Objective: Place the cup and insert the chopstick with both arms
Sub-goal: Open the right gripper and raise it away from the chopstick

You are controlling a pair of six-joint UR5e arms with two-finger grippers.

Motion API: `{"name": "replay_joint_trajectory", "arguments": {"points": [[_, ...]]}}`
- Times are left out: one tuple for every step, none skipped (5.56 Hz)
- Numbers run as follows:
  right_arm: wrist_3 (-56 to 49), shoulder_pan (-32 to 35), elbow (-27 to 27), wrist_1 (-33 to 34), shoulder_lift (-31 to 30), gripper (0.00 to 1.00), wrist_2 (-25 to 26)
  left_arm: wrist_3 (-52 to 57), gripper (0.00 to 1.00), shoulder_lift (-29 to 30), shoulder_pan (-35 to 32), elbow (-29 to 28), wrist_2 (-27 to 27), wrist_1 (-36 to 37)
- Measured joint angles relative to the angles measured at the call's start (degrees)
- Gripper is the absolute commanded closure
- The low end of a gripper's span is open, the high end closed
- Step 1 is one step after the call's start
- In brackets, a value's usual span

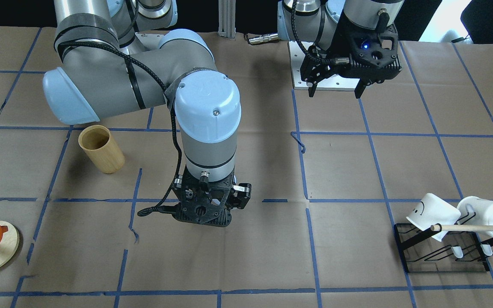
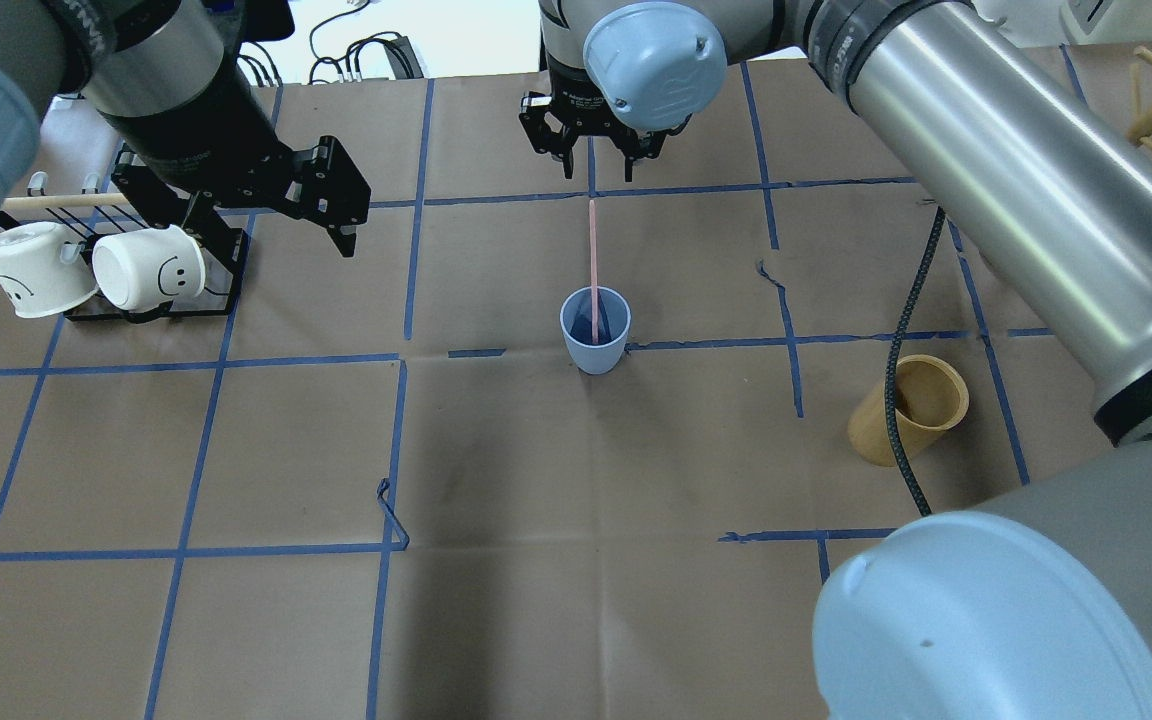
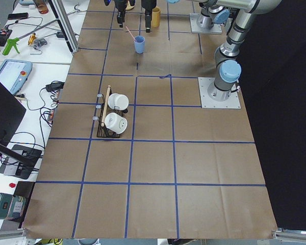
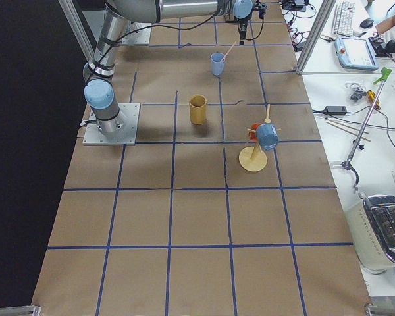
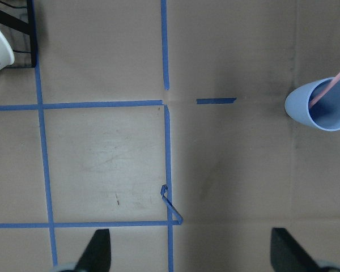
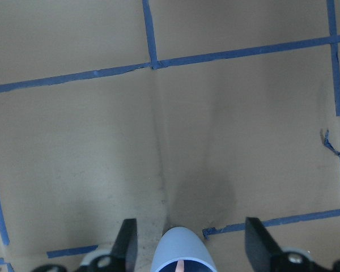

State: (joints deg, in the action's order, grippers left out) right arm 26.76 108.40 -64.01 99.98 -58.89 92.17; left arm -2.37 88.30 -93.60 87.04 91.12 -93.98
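Blue cup point(image 2: 594, 335) stands upright on the brown paper table point(image 2: 536, 520), right by a blue tape line, and the pink chopstick point(image 2: 593, 255) is in it, leaning with its top end toward the far side. Right gripper point(image 2: 601, 160) hangs above that top end, fingers spread wide, pinching nothing. Left gripper point(image 1: 335, 95) is well apart from the cup, also spread and empty, hovering well away from the black rack point(image 2: 226, 265) with two white smiley mugs point(image 2: 148, 270). A bamboo tumbler point(image 2: 911, 410) stands off to the cup's other side.
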Motion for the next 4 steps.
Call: {"name": "replay_joint_trajectory", "arguments": {"points": [[-1.3,-1.8,0.1,-1.8,-2.8,0.00,-0.2,0.0,0.01,0.0,0.0,0.0,0.0,0.0],[-5.0,-4.8,-0.3,-5.8,-6.5,0.00,-0.5,0.0,0.01,0.0,-0.1,0.1,0.0,-0.1],[-9.9,-8.4,-1.1,-11.0,-10.2,0.00,-0.5,0.0,0.01,-0.1,-0.1,0.1,0.0,-0.1],[-14.0,-11.8,-3.9,-15.1,-14.1,0.00,-0.6,0.0,0.01,-0.1,-0.1,0.1,0.0,-0.1]]}}
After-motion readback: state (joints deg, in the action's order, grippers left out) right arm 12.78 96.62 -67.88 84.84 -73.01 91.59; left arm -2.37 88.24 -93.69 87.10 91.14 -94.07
